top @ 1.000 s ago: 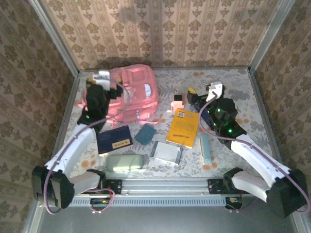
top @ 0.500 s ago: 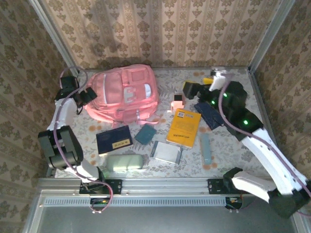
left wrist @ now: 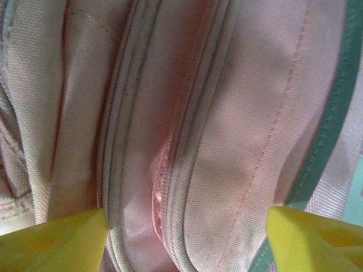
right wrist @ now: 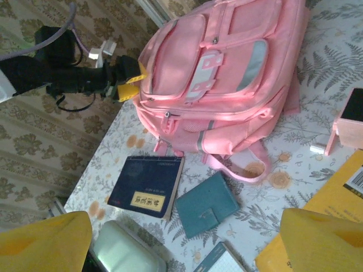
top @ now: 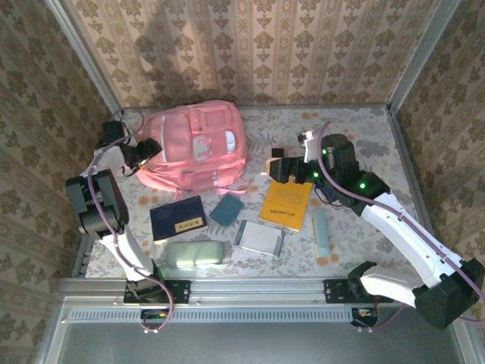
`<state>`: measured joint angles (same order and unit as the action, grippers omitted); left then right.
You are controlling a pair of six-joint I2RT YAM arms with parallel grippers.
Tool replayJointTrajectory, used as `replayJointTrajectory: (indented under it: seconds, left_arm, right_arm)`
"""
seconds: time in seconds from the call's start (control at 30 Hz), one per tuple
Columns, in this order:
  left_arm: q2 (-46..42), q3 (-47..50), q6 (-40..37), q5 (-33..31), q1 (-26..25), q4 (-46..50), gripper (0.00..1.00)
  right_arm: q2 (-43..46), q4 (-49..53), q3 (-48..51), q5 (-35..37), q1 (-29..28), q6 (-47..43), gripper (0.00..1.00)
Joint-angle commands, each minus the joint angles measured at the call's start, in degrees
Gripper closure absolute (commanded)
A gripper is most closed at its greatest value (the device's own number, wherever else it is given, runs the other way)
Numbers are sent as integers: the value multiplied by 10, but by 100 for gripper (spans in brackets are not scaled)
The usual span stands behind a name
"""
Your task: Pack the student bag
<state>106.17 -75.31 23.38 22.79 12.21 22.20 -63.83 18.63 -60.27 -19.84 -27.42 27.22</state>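
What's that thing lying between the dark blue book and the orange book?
A small teal wallet lies between the dark blue book and the orange book, clearest in the overhead view.

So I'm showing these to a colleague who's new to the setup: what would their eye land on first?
Most likely the big pink backpack at the back left of the table, with the left gripper right at its left edge. Next comes the bright yellow book at centre right, where the right gripper hovers open by the book's far edge.
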Motion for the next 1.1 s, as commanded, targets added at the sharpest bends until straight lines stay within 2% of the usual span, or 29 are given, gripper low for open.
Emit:
replayJointTrajectory:
  seconds: [0.0,0.07,0.23,0.4,0.57,0.6,0.7,0.77,0.87,0.97,1.07]
  left_arm:
    - [10,-12,1,45,5,-31,28]
    - [15,-12,2,56,5,-41,34]
    - [25,-12,-1,68,3,-50,55]
    - [49,-19,-3,83,-1,-49,64]
    - [62,-30,-1,94,-24,-55,64]
    - [69,-39,-3,93,-30,-48,59]
    - [95,-81,-15,43,-50,4,33]
    - [109,-102,-20,4,-56,32,27]
    - [129,-118,-13,-28,-60,52,30]
    - [150,-141,-23,-73,-69,86,42]
    - [151,-139,-27,-81,-78,80,55]
  right_arm:
    - [4,6,18,-17,-1,2,16]
    - [4,4,25,-14,0,1,18]
    - [-1,-2,37,-12,-1,2,22]
    - [-8,-7,39,-11,-1,6,26]
    - [-13,5,36,3,-1,-2,28]
    - [-13,9,36,6,-1,-3,28]
    - [-19,20,27,7,-1,-2,26]
    - [-22,24,21,-5,-1,0,26]
    - [-14,21,24,-9,-1,5,26]
    - [-4,14,31,-4,-1,10,29]
    - [-1,8,35,-6,-1,9,30]
